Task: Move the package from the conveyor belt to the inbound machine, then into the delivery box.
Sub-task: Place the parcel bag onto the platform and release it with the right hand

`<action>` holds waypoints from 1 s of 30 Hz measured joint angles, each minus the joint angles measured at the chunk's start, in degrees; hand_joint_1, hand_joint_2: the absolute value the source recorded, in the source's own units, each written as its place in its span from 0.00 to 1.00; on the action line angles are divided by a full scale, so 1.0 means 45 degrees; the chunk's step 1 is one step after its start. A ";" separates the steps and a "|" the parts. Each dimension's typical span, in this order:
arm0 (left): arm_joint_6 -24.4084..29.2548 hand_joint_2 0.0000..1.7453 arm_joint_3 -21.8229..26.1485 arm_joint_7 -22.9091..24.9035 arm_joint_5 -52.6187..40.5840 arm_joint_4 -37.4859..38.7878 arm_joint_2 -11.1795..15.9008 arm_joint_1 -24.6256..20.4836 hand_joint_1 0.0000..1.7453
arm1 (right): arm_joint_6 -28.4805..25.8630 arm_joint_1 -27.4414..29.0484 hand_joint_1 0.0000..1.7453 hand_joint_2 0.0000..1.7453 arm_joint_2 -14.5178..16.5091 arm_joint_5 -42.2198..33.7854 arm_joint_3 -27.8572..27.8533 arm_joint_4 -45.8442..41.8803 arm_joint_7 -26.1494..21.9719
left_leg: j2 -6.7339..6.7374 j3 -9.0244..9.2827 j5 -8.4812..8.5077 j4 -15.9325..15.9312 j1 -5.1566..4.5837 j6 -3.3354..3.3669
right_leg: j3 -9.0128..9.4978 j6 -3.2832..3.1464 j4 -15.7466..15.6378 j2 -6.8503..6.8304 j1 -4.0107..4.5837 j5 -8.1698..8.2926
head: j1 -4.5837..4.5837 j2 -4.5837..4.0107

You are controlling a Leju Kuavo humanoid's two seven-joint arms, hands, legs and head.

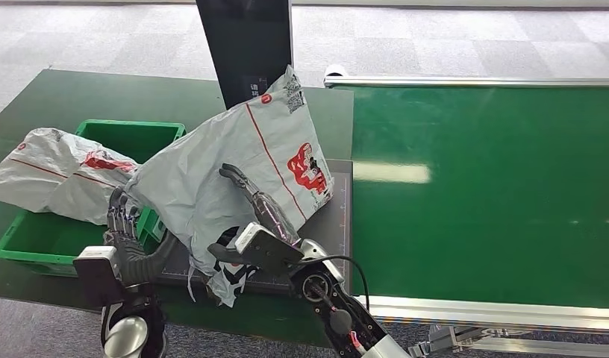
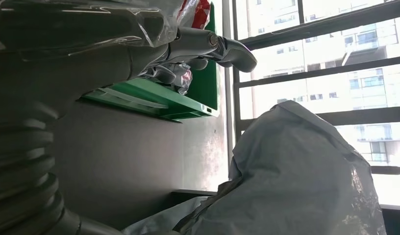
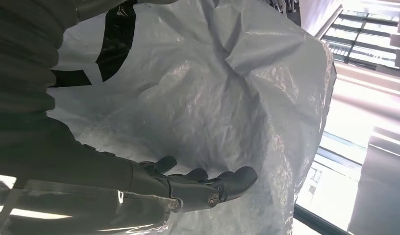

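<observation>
A large grey plastic mailer package (image 1: 249,149) with red print stands tilted over the dark platform of the inbound machine (image 1: 336,224), its upper left side leaning toward the green delivery box (image 1: 130,130). My right hand (image 1: 257,205) lies flat against its front, fingers stretched upward; the right wrist view shows those fingers (image 3: 198,183) straight along the crinkled package (image 3: 212,98). My left hand (image 1: 126,224) is raised at the package's left edge, by the box rim. In the left wrist view its fingers (image 2: 203,46) are spread near the green box (image 2: 154,100), apart from the package (image 2: 296,171).
A second grey package (image 1: 51,168) lies across the box's left rim. The machine's black upright panel (image 1: 245,45) rises behind the package. The green conveyor belt (image 1: 481,186) runs to the right, edged by a metal rail (image 1: 473,309). Grey carpet lies beyond.
</observation>
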 joint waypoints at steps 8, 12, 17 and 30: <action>0.0000 1.00 0.0028 0.0000 0.0000 0.0013 -0.0028 -0.0003 0.00 | -0.0040 0.0000 0.00 1.00 0.0000 0.0000 -0.0012 -0.0001 0.0000 | 0.0000 0.0001 0.0000 0.0001 0.0000 0.0000 | 0.0002 0.0000 0.0000 0.0000 -0.0001 0.0000 | 0.0001 0.0000; 0.0000 1.00 0.0033 0.0000 0.0000 0.0014 -0.0033 -0.0003 0.00 | -0.0042 0.0000 0.00 1.00 0.0000 0.0000 -0.0015 0.0000 0.0000 | 0.0000 0.0001 0.0000 0.0001 0.0000 0.0000 | 0.0001 0.0000 0.0000 0.0000 0.0000 0.0000 | -0.0002 0.0000; 0.0000 1.00 0.0040 0.0000 0.0000 0.0015 -0.0040 -0.0003 0.00 | -0.0042 0.0000 0.00 1.00 0.0000 0.0000 -0.0017 0.0000 0.0000 | 0.0000 0.0001 0.0000 0.0000 0.0000 0.0000 | 0.0001 0.0000 0.0000 0.0000 0.0000 0.0000 | 0.0002 0.0000; 0.1892 1.00 0.2601 -0.0886 -0.3358 -0.3571 0.0340 -0.1779 0.00 | -0.0656 0.3674 0.00 1.00 -0.1774 -0.0281 -0.3207 -0.3202 -0.0006 | -0.0044 -0.0002 0.0002 0.0015 0.0012 -0.0005 | 0.0020 0.0003 -0.0007 -0.0036 0.0012 -0.0003 | 0.0046 0.0000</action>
